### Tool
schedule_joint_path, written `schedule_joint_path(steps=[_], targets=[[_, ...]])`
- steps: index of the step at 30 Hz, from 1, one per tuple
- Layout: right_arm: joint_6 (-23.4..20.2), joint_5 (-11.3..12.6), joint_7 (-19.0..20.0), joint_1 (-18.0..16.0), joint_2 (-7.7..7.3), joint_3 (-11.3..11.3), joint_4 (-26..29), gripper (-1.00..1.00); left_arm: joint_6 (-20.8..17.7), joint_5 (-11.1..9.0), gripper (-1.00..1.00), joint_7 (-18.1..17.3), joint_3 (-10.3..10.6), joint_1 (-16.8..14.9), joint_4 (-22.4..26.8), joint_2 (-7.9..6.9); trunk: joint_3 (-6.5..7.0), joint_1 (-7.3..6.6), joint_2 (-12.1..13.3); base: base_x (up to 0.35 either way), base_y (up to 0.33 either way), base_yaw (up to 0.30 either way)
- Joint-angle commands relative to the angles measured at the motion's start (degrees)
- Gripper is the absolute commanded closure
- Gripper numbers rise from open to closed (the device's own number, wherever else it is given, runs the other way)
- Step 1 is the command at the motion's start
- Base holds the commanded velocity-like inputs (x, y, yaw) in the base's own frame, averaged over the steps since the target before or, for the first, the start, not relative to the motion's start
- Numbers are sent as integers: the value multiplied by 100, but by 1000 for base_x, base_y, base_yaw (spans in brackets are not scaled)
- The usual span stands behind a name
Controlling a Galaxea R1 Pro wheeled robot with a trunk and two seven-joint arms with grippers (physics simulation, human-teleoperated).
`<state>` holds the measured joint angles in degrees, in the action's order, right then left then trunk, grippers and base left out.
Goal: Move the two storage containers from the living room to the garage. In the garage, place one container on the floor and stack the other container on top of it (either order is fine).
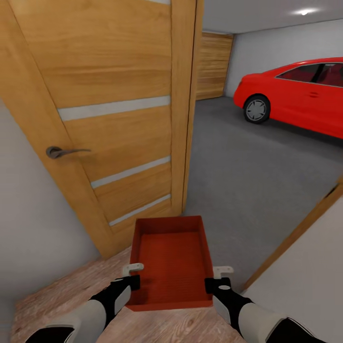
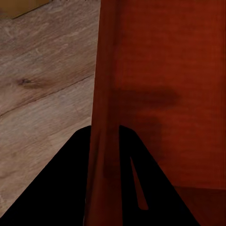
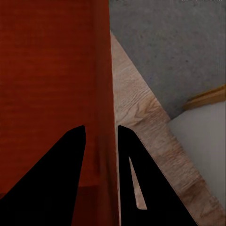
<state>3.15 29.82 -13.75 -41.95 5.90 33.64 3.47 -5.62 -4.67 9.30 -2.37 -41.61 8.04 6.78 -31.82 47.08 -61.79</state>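
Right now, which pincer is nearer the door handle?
Left. The left pincer grips the container wall on the door handle's side; the right pincer grips the opposite wall, farther away.

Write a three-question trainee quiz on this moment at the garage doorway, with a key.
1. True or false: the storage container is held by both the left gripper and the right gripper.
2. What does each gripper clamp? A) the container's floor B) a side wall C) a handle
3. Fill in: beyond the open wooden door, a ____ car stands on the grey floor.

Key:
1. True; each wrist view shows the fingers either side of a wall.
2. B
3. red
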Motion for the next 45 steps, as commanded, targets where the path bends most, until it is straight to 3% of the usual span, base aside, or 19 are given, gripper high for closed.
schedule_joint_path(steps=[1,7,38,45], targets=[[141,-29,314,-7,-91,-163,22,100,-28,-192,100,19,224,4,-31,-150,-5,1,-3,81,322,0],[134,-29,312,-7,-86,-165,22,100,-23,-192,100,19,226,4,-31,-150,7,1,-3,50,201,-150],[133,-29,312,-7,-89,-165,22,100,-18,-193,100,19,228,4,-31,-150,105,1,-3,1,3,-244],[133,-29,312,-7,-89,-165,22,100,-34,-193,100,19,220,4,-31,-150,110,1,-3,77,144,-60]])
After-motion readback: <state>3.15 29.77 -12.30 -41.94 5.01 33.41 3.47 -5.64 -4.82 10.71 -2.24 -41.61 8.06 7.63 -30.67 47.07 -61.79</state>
